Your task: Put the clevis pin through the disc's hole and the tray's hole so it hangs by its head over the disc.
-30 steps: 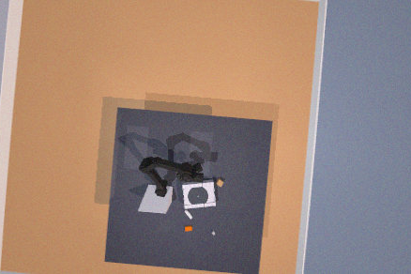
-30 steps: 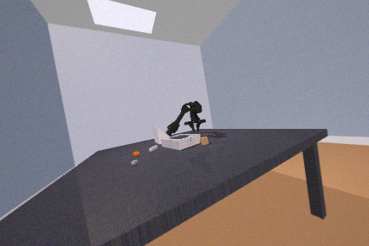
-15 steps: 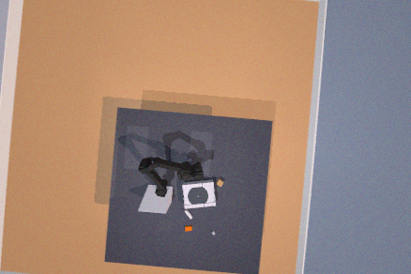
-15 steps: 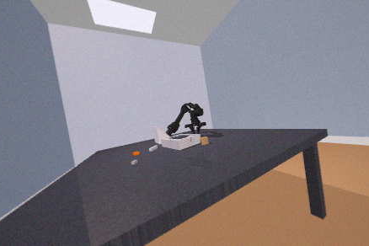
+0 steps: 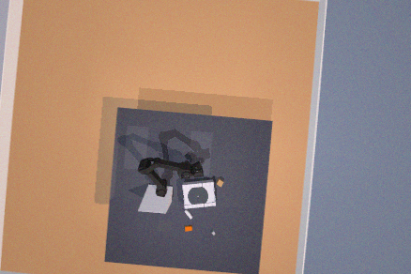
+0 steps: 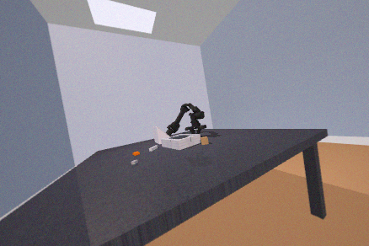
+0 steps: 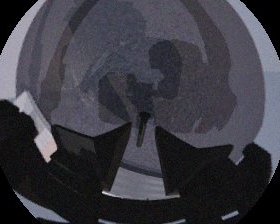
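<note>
Matte black all over, the jointed arm has chunky dark housings behind wedge-shaped, tapering black fingers.

the dark disc lies in the white tray, near an orange block.

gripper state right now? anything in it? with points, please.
Gripper (image 5: 196, 172) (image 6: 169, 131) (image 7: 143, 127): partly open, nothing held; the clevis pin (image 7: 142, 131) shows in the gap between the fingers, not clamped.
</note>
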### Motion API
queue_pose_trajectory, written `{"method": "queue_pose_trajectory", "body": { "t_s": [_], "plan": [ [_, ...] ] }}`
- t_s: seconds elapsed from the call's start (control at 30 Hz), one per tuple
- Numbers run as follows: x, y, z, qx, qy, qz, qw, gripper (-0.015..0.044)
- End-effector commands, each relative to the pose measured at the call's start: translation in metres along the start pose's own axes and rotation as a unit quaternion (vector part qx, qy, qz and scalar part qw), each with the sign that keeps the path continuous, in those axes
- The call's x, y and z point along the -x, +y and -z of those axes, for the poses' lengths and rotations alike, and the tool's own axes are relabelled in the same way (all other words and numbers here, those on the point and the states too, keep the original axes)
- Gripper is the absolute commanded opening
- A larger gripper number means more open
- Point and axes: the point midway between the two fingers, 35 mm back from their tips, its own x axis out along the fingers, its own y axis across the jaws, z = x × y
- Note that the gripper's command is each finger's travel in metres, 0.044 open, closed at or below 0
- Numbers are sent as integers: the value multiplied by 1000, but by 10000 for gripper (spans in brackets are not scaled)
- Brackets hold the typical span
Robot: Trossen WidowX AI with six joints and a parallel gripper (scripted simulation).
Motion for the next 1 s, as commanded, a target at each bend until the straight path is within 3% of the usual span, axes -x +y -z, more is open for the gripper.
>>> {"method": "queue_pose_trajectory", "body": {
  "t_s": [0.0, 0.37, 0.53, 0.67, 0.97],
  "plan": [
    [-5, 1, 0, -1, 2, -1, 1000, 160],
    [-7, 1, 0, -1, 2, -1, 1000, 160],
    [-7, 1, 0, -1, 2, -1, 1000, 29],
    [-7, 1, 0, -1, 2, -1, 1000, 2],
    [-6, 1, 0, -1, 2, 0, 1000, 0]
  ]
}}
